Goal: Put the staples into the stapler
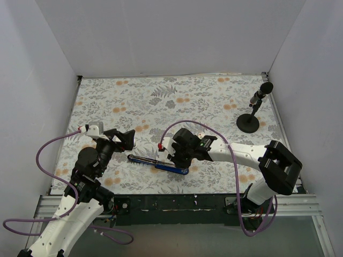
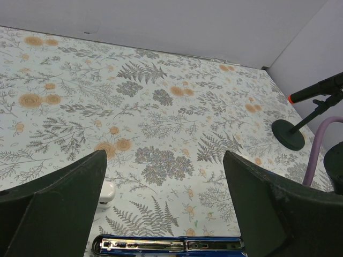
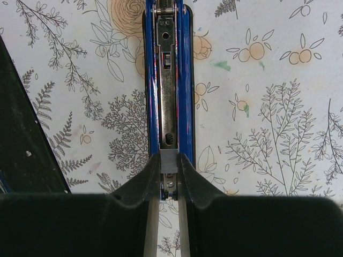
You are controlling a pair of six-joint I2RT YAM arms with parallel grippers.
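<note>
Misalignment is the chief danger. The right hand [image 3: 169, 172] is clenched on the staples [image 3: 169, 160], a small grey block poised at one end of the stapler [image 3: 149, 80], which lies opened flat on the tabletop [image 3: 268, 134]. If the block tilts, it may catch the blue casing or drop beside the rail [image 3: 168, 69]. The left hand [image 2: 163, 176] hangs released, jaws wide, near the stapler without touching it, so any push could slide it.

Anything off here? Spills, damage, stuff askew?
Nothing stands out. The stapler lies open with its rail exposed, the right gripper pinches the staples in line with that rail, and the left gripper hangs open nearby.
</note>
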